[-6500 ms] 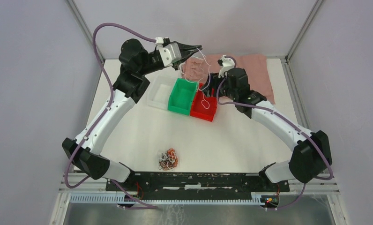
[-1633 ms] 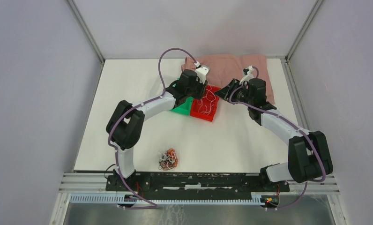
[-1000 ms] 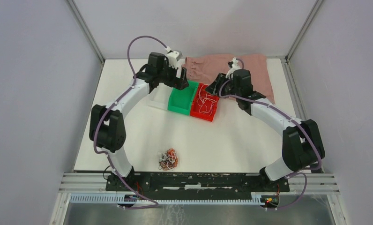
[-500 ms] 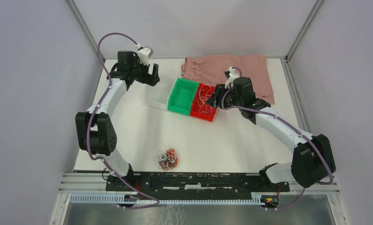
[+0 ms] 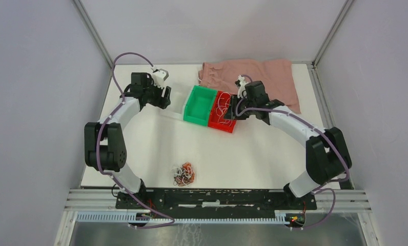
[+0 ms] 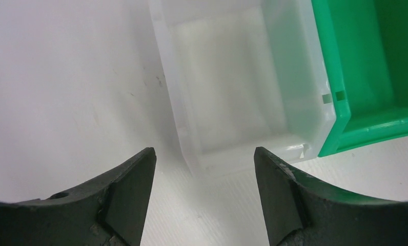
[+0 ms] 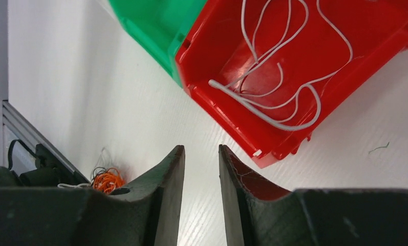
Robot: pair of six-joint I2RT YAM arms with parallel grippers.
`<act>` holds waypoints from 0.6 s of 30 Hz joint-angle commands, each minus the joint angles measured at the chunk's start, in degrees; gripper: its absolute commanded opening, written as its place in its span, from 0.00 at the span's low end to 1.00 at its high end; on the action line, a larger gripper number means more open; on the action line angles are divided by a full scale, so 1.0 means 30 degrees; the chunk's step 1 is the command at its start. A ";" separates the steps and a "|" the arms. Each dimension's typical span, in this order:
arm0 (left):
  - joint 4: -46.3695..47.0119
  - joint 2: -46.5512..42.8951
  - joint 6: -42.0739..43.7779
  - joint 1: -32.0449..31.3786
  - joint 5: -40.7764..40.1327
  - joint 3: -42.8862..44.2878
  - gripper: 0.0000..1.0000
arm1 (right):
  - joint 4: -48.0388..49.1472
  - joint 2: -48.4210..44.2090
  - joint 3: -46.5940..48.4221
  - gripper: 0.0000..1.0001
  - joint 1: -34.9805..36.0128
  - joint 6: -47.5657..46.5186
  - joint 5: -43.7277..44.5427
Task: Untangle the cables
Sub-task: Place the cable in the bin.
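Overhead, the tangle of cables (image 5: 184, 174), orange, white and dark, is seen lying on the white table (image 5: 253, 154) at lower centre of the frame, well apart from both arms. Three bins are set side by side at upper centre: a clear bin (image 5: 172, 105) on the left, a green bin (image 5: 196, 119) in the middle and a red bin (image 5: 223, 126) on the right. A pink cloth (image 5: 258, 74) is spread just above them.

Loose white cables (image 5: 221, 108) are coiled inside the red bin. In the right wrist view they are shown as thin curling strands, with one thicker strand across the bin floor.

The left gripper (image 5: 163, 100) is held at the upper left, by the left edge of the clear bin. In the left wrist view its fingers (image 6: 133, 177) are spread wide with nothing between them, and the clear bin is framed above the gap.

The right gripper (image 5: 231, 111) is poised at the right side of the red bin. In the right wrist view its fingers (image 7: 171, 169) are drawn near each other with a narrow gap left between, and nothing is pinched; bare table is seen through the gap. The tangle appears at the lower left of that view.
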 commanded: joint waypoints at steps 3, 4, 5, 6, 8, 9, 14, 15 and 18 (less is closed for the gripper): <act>0.2354 -0.0424 0.2242 0.0161 -0.0296 -0.1490 0.72 | -0.1637 0.3019 0.4501 0.33 -0.0033 -0.1392 0.2325; 0.2474 -0.0575 0.2512 0.0174 -0.0273 -0.1824 0.72 | -0.1737 0.3583 0.5001 0.33 -0.0032 -0.1372 0.2835; 0.2628 -0.0730 0.2736 0.0169 -0.0270 -0.2199 0.71 | -0.1786 0.4019 0.5462 0.32 -0.0050 -0.1311 0.3298; 0.2892 -0.0928 0.2841 0.0179 -0.0339 -0.2638 0.71 | -0.1726 0.4488 0.5850 0.32 -0.0038 -0.1168 0.3613; 0.3060 -0.1216 0.3268 0.0195 -0.0232 -0.3350 0.70 | -0.1541 0.5397 0.6494 0.30 0.0024 -0.0853 0.3899; 0.3096 -0.1374 0.3402 0.0168 -0.0126 -0.3697 0.70 | -0.1571 0.5887 0.6839 0.29 0.0114 -0.0810 0.4239; 0.3352 -0.2611 0.4320 0.0224 0.0563 -0.5196 0.64 | -0.2197 0.8110 0.8330 0.23 0.0545 -0.0899 0.5838; 0.3155 -0.2811 0.4500 0.0237 0.0714 -0.5363 0.63 | -0.2117 0.8390 0.8446 0.22 0.0601 -0.0867 0.6113; 0.2326 -0.3355 0.4989 0.0352 0.1315 -0.5560 0.63 | -0.2148 0.9255 0.9102 0.21 0.0722 -0.0896 0.6703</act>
